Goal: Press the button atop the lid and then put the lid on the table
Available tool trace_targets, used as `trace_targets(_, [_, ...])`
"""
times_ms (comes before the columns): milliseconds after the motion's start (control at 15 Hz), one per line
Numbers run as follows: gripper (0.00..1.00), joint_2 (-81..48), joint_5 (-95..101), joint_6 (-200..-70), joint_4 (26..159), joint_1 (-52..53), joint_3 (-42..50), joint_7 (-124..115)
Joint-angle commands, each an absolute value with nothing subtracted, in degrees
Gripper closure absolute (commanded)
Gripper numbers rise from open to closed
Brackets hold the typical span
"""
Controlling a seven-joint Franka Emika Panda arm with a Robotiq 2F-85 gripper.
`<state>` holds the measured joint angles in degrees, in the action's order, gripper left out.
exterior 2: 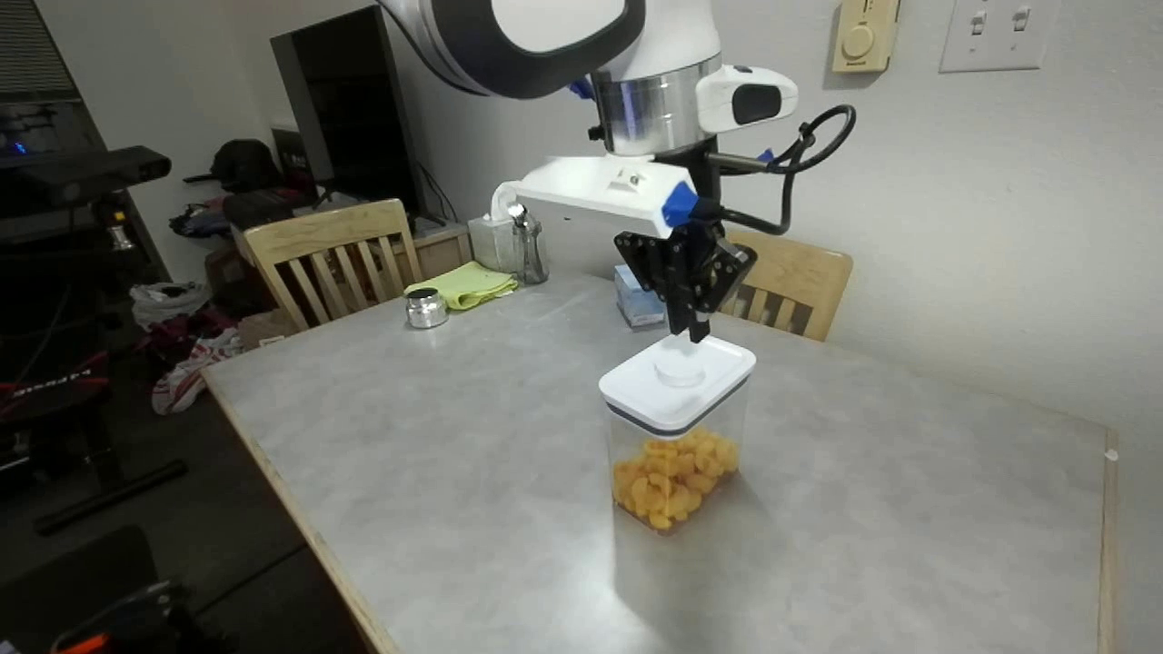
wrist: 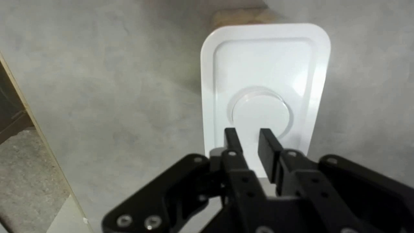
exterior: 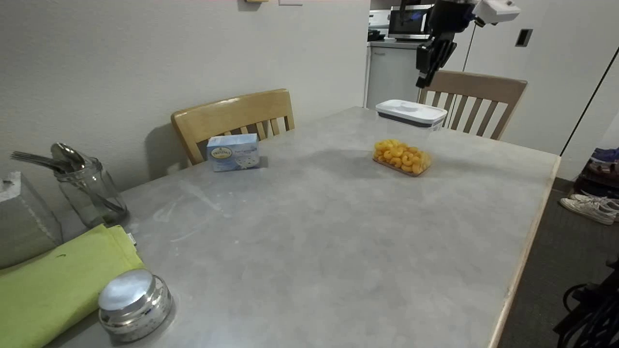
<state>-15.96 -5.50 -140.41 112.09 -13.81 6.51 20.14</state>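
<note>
On the desk (exterior 2: 472, 436), your white rectangular lid (wrist: 265, 61) sits atop the clear container (exterior 2: 627, 443) of yellow curled pieces (exterior 2: 672, 477), its round button (wrist: 261, 110) facing up. Your tool (wrist: 247, 131) hangs just above the lid, released, its jaws slightly apart. In an exterior view you see the Twinings box (exterior: 233, 153) near a wooden chair (exterior: 232, 113), and a shiny metal canister (exterior: 135, 309) just beside the folded yellow-green cloth (exterior: 72, 280).

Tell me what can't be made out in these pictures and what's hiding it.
Lid, wrist view: lower corners hidden behind the gripper.
Button, wrist view: lower rim partly behind the gripper.
Tea box, in an exterior view: partly hidden behind the gripper.
Thermostat, in both exterior views: cut off by the top edge.
</note>
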Motion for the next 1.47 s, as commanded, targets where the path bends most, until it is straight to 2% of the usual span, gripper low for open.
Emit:
trace_targets(0, [0.45, -16.8, -4.8, -140.4, 113.1, -14.1, 7.1, 18.8])
trace_targets(333, [0.09, -18.4, -5.7, -140.3, 112.7, -14.3, 6.6, 18.6])
trace_targets(467, [0.00, -19.0, -5.8, -140.2, 112.5, -14.3, 6.4, 18.8])
trace_targets(867, [0.01, -20.8, -6.6, -139.7, 110.7, -14.7, 5.1, 20.5])
trace_targets(933, [0.05, -21.1, -6.7, -139.6, 110.3, -14.8, 4.9, 20.8])
trace_targets(1067, [0.20, -22.1, -6.9, -139.4, 109.1, -14.9, 4.6, 21.5])
trace_targets(1200, [0.19, -23.1, -7.0, -139.1, 107.9, -15.2, 4.2, 22.3])
trace_targets(1267, [0.21, -23.7, -7.1, -139.0, 107.1, -15.3, 4.1, 22.5])
trace_targets(1400, [0.13, -25.0, -7.2, -138.9, 105.7, -15.6, 3.8, 23.1])
